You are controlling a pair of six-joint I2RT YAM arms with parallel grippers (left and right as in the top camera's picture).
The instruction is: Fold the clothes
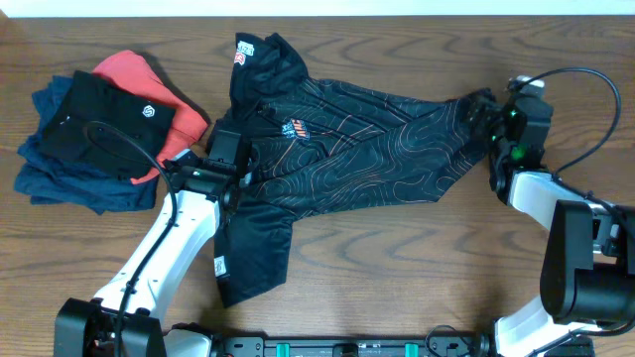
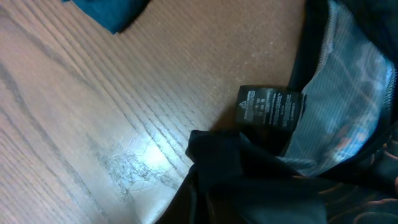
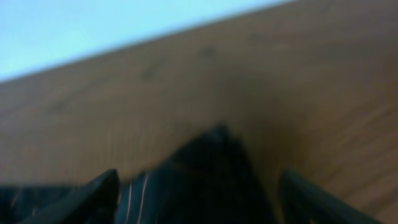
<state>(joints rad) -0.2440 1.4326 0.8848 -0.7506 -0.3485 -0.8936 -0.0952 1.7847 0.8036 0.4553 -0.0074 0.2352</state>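
The clothes [image 1: 367, 139], a thin black shirt with fine orange-and-white contour lines, lie spread across the middle of the wooden table [image 1: 417, 258]. My left gripper [image 1: 236, 169] sits on the shirt's left part, shut on a bunch of its fabric. The left wrist view shows that dark fabric [image 2: 249, 180] gathered under the camera, with a black care label [image 2: 270, 106] and the pale inside of the shirt [image 2: 342, 118] beside it. My right gripper [image 1: 490, 124] is at the shirt's right end. Its fingers [image 3: 99, 193] stand wide apart, with a point of the cloth [image 3: 211, 168] lying between them.
A pile of folded garments lies at the left: a plain black shirt [image 1: 104, 124] on top, a coral-red one [image 1: 139, 74] and navy ones [image 1: 60, 174] under it. The table's far edge [image 1: 397, 12] runs along the top.
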